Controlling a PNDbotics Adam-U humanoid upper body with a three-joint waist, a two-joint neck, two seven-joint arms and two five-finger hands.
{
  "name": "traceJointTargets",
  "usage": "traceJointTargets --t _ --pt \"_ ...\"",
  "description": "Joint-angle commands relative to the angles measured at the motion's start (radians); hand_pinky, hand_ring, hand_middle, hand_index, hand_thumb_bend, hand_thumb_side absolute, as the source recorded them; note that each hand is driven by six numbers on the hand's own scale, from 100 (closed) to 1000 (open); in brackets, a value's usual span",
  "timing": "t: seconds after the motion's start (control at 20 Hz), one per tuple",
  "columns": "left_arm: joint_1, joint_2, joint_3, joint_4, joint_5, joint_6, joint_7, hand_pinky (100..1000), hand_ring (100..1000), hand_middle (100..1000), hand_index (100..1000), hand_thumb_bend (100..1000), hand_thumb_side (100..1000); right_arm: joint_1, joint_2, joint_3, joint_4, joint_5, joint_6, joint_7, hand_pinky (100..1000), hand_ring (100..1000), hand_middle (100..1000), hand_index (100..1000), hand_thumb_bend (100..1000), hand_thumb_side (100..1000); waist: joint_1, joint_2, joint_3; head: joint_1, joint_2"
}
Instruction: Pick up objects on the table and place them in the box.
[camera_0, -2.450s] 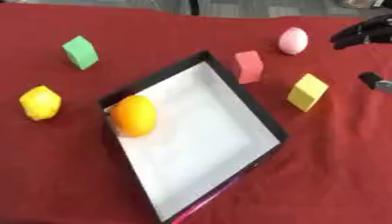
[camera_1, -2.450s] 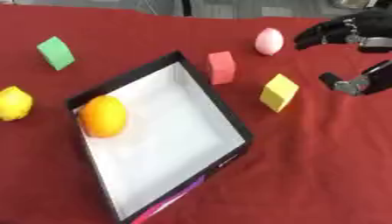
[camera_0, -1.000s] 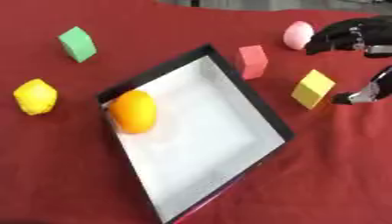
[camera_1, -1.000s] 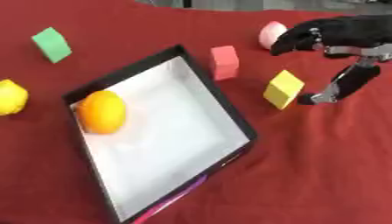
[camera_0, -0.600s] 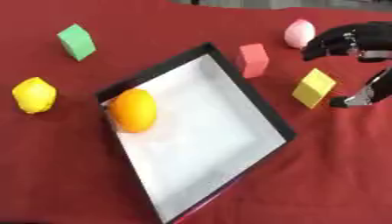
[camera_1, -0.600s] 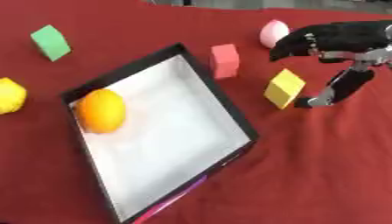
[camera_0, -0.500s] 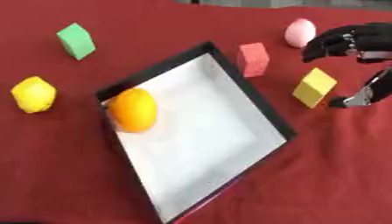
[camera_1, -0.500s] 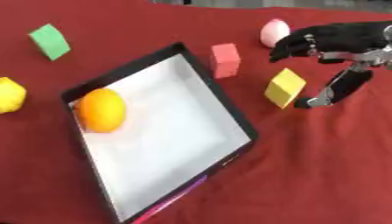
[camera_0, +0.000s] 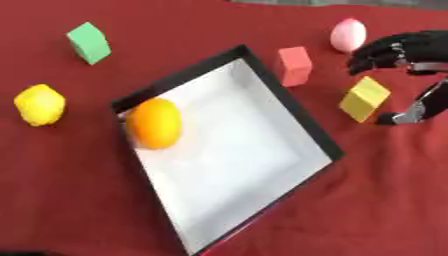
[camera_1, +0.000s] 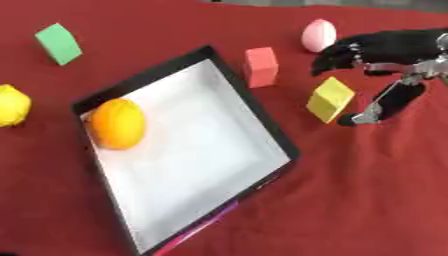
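Observation:
A black-rimmed box (camera_0: 194, 76) with a white floor lies askew mid-table, and an orange (camera_0: 154, 123) sits inside near its left wall. A yellow block (camera_1: 331, 99) stands right of the box. My right hand (camera_1: 380, 47) hovers open over it, fingers spread above its far side and the thumb (camera_1: 374, 109) pointing down at its right. A red block (camera_1: 261, 66) stands by the box's far corner, with a pink egg (camera_1: 318, 35) beyond it. A green block (camera_0: 89, 42) and a lemon (camera_0: 39, 104) lie to the left. My left hand is out of view.
A red cloth (camera_0: 367, 200) covers the whole table. Bare cloth stretches in front of and to the right of the box. A pink strip (camera_1: 203, 224) shows under the box's near edge.
My right hand has come in from the right edge and lowered over the yellow block, thumb swinging down beside it. The camera has shifted slightly. The objects have not moved.

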Motion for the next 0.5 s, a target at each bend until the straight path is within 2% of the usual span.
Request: traceJointTargets --t 0.05,0.3,0.35,0.4,0.5 --pt "-0.016 0.029 0.005 -0.016 0.003 -0.001 -0.002 647 836 731 785 289 687 -0.014 -0.024 -0.024 0.012 0.025 -0.212 0.195 967 971 908 919 453 564 0.001 -0.015 0.002 -0.006 -0.008" --pt "-0.017 0.03 0.006 -0.016 0.003 -0.001 -0.001 648 837 732 785 287 688 -0.011 -0.023 -0.026 0.023 0.056 -0.212 0.171 967 972 907 915 453 576 -0.001 -0.014 0.002 -0.005 -0.009" --pt "-0.018 0.03 0.006 -0.017 0.003 -0.001 -0.001 648 837 732 785 286 688 -0.007 -0.025 -0.027 0.022 0.059 -0.212 0.166 967 971 905 913 480 573 -0.001 -0.013 0.002 -0.004 -0.009" --pt "-0.018 0.03 0.005 -0.017 0.003 -0.001 -0.001 648 837 732 785 286 688 -0.001 -0.028 -0.028 0.019 0.061 -0.212 0.16 966 971 905 913 453 578 -0.001 -0.013 0.002 -0.004 -0.009" --pt "-0.018 0.031 0.005 -0.016 0.003 -0.001 -0.002 648 837 732 785 286 689 0.012 -0.034 -0.032 0.01 0.062 -0.212 0.15 966 968 898 905 454 582 -0.001 -0.012 0.002 -0.004 -0.009"
